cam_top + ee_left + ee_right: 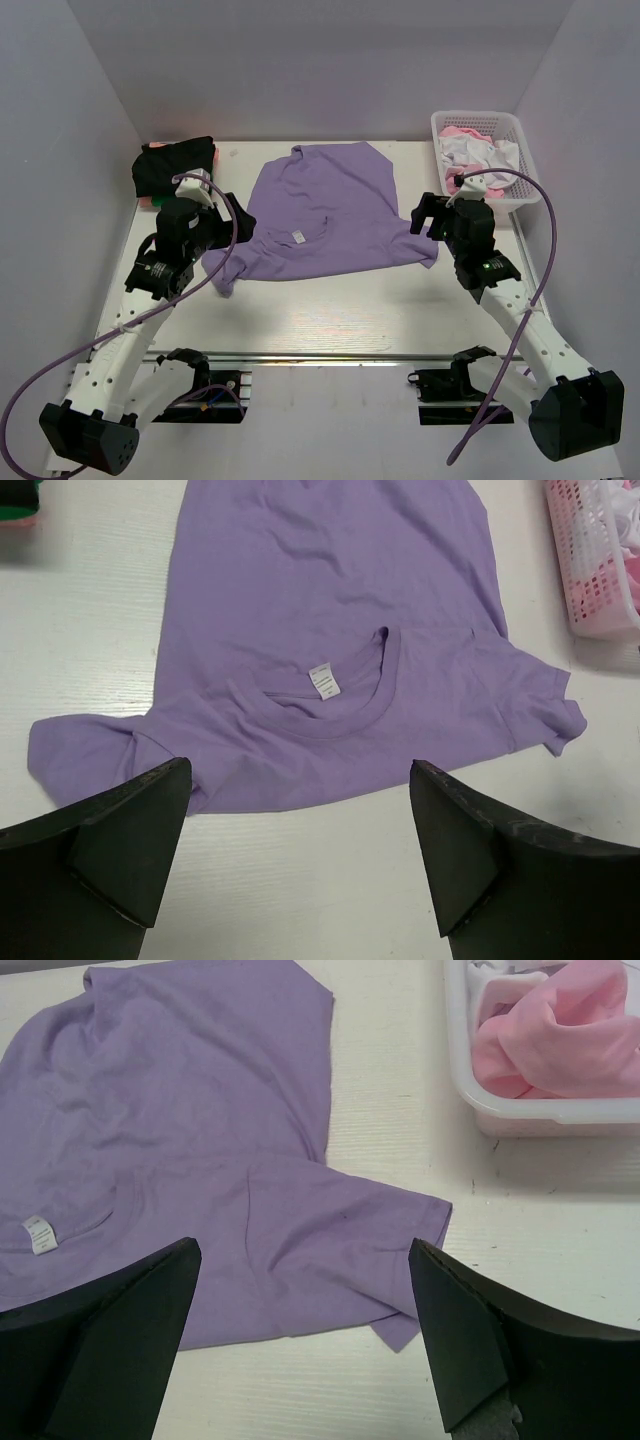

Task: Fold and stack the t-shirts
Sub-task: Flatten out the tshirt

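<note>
Hovering with fingers spread wide, the left hand (290, 850) hangs above the near left sleeve of the lavender t-shirt (330, 610) and holds nothing. The right hand (305, 1335) gapes just as wide over the right sleeve, also empty. The shirt lies spread on the white tabletop (330, 320), collar toward the arms, white neck label (323, 680) showing. A folded black t-shirt (175, 165) sits far left. The lattice basket (480, 122) at far right holds pink cloth (560, 1020).

White wood-grain tabletop (330, 900) spreads beneath my fingers (120, 850); plain pale grey walls (300, 70) rise ahead, evenly lit.
</note>
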